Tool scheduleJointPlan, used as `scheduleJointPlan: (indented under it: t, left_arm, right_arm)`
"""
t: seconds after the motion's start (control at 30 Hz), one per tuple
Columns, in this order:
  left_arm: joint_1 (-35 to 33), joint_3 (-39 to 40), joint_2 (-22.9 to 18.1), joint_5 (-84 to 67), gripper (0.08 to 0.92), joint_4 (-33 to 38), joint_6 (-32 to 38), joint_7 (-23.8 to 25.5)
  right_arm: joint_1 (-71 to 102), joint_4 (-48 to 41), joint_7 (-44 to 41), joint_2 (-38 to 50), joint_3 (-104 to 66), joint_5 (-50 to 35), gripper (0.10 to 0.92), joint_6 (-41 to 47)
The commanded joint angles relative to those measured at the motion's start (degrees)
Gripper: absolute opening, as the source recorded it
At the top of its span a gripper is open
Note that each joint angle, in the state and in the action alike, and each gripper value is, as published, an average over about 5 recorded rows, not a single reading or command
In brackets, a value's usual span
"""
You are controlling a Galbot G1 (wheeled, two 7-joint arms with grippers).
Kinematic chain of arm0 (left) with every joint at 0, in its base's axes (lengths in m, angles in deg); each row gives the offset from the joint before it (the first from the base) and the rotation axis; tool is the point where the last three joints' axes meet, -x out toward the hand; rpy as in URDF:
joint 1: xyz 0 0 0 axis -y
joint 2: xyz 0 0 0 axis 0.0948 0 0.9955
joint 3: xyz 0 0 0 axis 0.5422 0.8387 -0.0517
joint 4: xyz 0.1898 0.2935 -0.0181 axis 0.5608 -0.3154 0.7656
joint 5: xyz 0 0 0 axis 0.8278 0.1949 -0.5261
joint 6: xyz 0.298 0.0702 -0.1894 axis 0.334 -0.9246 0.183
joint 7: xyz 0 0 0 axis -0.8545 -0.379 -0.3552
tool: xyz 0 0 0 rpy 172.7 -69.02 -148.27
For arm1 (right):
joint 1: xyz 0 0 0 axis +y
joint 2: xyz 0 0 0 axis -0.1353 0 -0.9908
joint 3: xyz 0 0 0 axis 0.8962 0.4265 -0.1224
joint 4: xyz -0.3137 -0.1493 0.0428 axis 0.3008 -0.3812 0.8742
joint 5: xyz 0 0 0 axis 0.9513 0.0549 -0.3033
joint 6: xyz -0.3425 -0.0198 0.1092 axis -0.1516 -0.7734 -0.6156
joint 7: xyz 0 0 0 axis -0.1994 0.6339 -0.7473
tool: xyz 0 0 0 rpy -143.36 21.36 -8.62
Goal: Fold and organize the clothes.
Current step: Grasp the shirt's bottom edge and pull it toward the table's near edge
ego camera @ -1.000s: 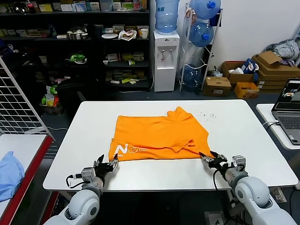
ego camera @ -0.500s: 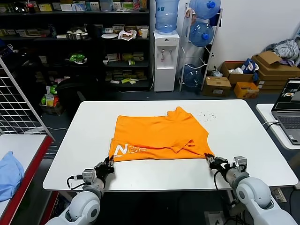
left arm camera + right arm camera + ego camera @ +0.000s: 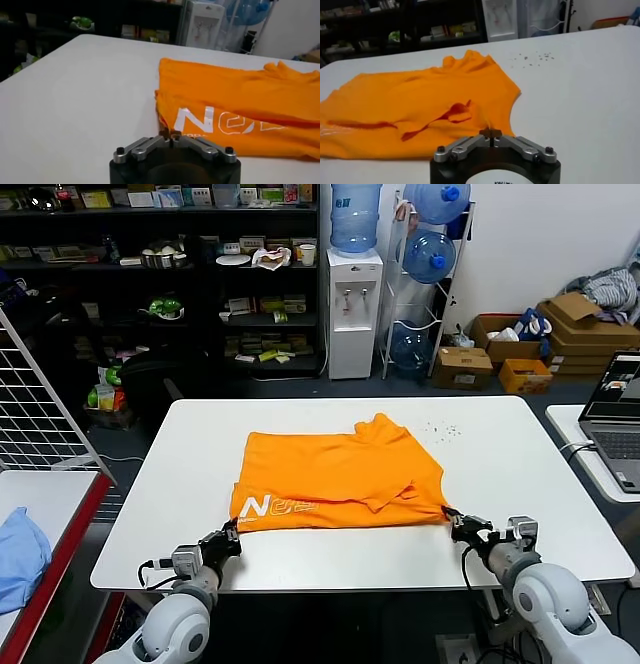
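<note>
The orange T-shirt (image 3: 340, 476) lies folded on the white table (image 3: 200, 454), white lettering along its near edge, collar at the far side. My left gripper (image 3: 232, 532) is shut on the shirt's near left corner; the left wrist view shows the fingers closed on that corner (image 3: 167, 134) beside the lettering (image 3: 200, 120). My right gripper (image 3: 452, 516) is shut on the near right corner; the right wrist view shows the fingers pinching orange fabric (image 3: 490, 131), with the shirt (image 3: 410, 105) stretching away from them.
A light blue cloth (image 3: 20, 554) lies on the red-edged side table at left. A laptop (image 3: 618, 419) sits on a table at right. Small dark specks (image 3: 440, 429) dot the table beyond the shirt. Shelves and a water dispenser (image 3: 355, 304) stand behind.
Both grippers closed on the shirt's near corners and pulled slightly toward me and outward, drawing the near edge straighter and flatter.
</note>
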Motion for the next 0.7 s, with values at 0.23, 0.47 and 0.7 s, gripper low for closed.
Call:
scheduleJointPlan:
  t: [0.23, 0.47, 0.7]
  left_arm:
    - [-10.8, -3.9, 9.4, -7.2, 0.095, 17.2, -1.9, -4.8]
    - [-18.0, -4.2, 10.1, -6.6, 0.095, 21.3, -2.2, -5.9]
    - [-21.3, -4.5, 9.9, -4.8, 0.095, 22.2, -2.5, -5.8]
  right_arm:
    - [18.8, 12.2, 4.0, 2.6, -8.8, -3.5, 0.122, 3.0]
    - [23.6, 14.1, 5.5, 1.9, -10.0, -3.0, 0.122, 4.3]
    - [24.6, 13.9, 7.0, 1.1, -10.0, -2.0, 0.122, 3.8]
